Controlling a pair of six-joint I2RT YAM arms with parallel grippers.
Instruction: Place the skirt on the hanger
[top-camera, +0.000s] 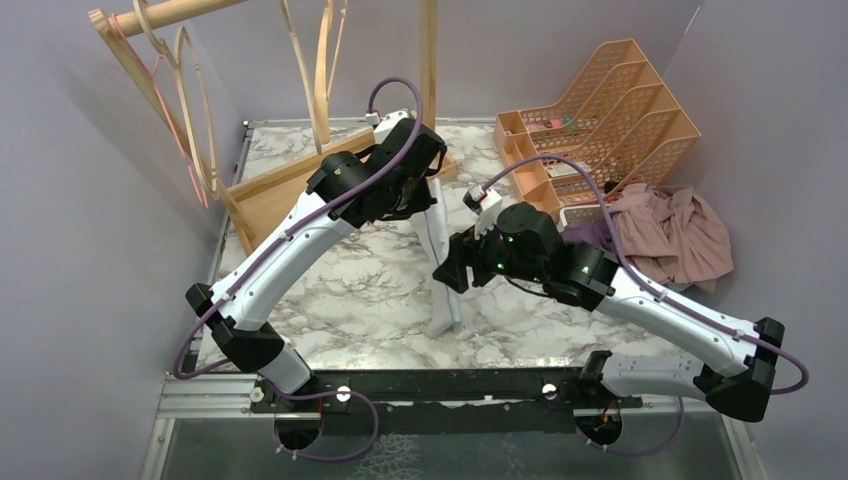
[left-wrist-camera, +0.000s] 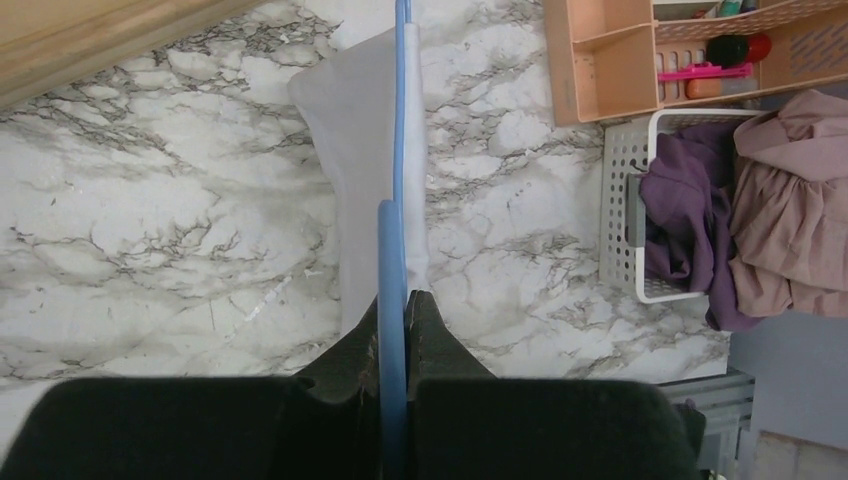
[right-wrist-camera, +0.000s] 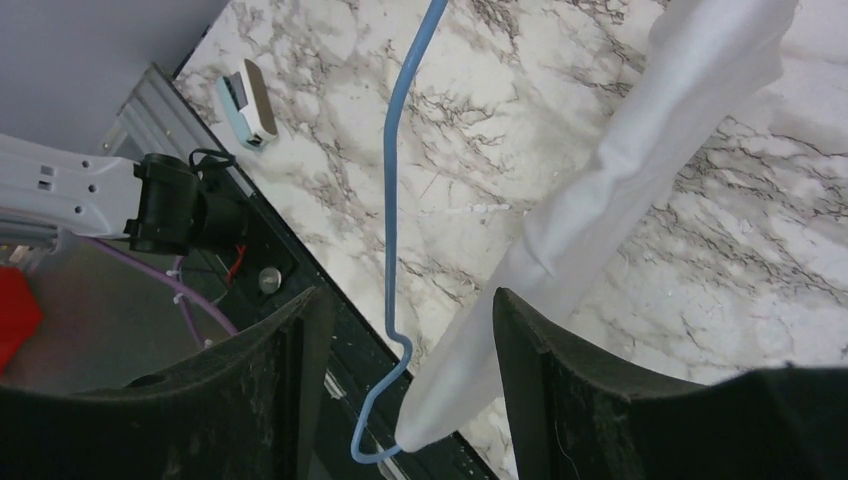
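Your left gripper (left-wrist-camera: 393, 300) clamps the blue hanger (left-wrist-camera: 400, 120), the white skirt (left-wrist-camera: 355, 170) hanging against it above the table (top-camera: 340, 290). At the skirt's 3 o'clock, your right gripper (right-wrist-camera: 405, 315) holds its fingers apart, hanger and skirt between them.

White marble-pattern table (top-camera: 380, 290) in front of me, plain lavender walls (top-camera: 80, 200) left, back and right. Wooden rack (top-camera: 270, 195) far left, base plank on the tabletop. Orange tiered organizer (top-camera: 600, 100) in far right corner. White perforated basket (left-wrist-camera: 622, 200) near it, holding purple cloth. Pink clothes pile (top-camera: 675, 235) against the basket. Grey metal frame (top-camera: 200, 400) along my near edge. Light even, shadows soft.
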